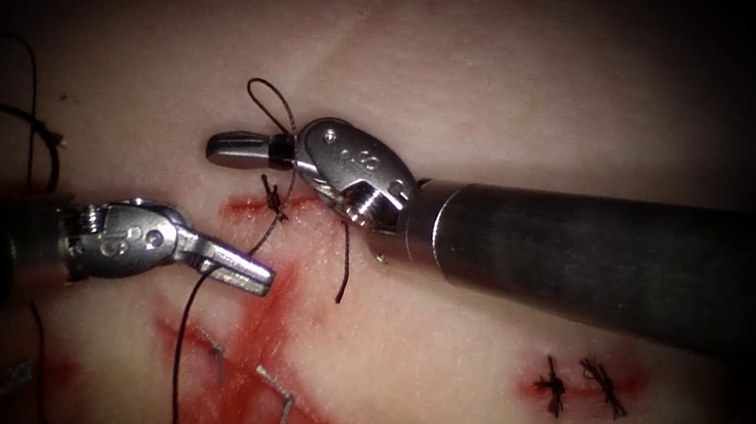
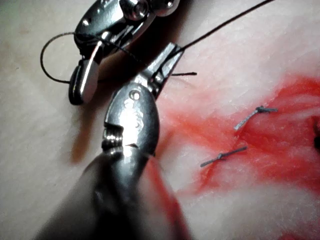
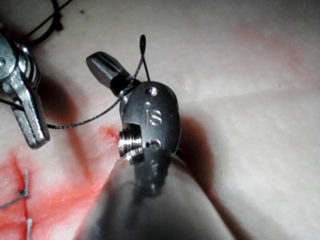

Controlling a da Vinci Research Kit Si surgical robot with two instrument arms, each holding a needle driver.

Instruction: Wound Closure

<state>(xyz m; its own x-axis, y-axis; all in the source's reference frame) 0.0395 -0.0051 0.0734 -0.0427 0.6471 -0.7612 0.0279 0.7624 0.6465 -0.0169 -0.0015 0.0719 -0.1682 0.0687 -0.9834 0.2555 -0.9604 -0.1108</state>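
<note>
The right arm's steel needle driver point(image 1: 241, 149) is shut but not gripping the thin black thread point(image 1: 265, 235), which loops around its jaws just above the dark knot point(image 1: 276, 198). Just below the knot, the left arm's steel needle driver point(image 1: 238, 267) grips the strand trailing down the pale tissue point(image 1: 520, 83).

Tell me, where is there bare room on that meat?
Free: pale tissue above the right tool, shut with thread around it, and between its shaft and the two knots. Crowded: red fluid by the left tool, holding thread.
</note>
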